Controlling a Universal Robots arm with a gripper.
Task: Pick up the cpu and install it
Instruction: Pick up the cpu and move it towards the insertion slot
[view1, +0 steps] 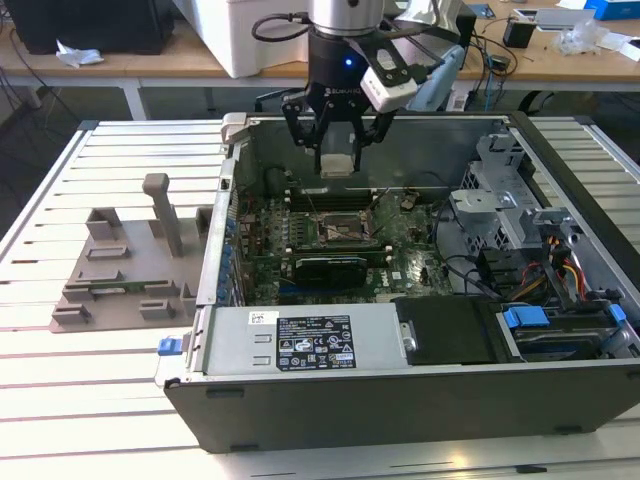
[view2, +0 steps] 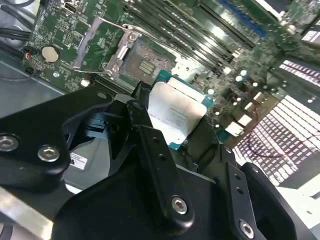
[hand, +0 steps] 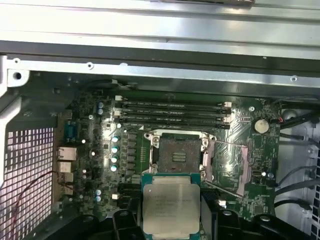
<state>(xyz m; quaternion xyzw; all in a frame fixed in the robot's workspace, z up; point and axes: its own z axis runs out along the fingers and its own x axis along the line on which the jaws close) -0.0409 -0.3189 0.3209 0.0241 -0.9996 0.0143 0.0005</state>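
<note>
An open computer case (view1: 400, 410) lay on a slatted table (view1: 80, 400). Inside, a green motherboard (hand: 90, 150) showed four memory slots (hand: 172, 112) and a coin battery (hand: 260, 125). A grey plastic block (view1: 115, 280) stood at the exterior view's left of the case.

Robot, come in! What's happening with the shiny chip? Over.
Gripper shut on the cpu. Held up over the motherboard, not seated yet. Socket open and bare, nothing seen blocking it.

You have clear air under the tool (view1: 338, 160) and its cpu (hand: 171, 206) down to the bare socket (hand: 178, 156). Its hinged lid (hand: 244, 170) stands open just beside, memory slots (hand: 172, 112) flank one edge, the black card (view1: 320, 268) the opposite.
</note>
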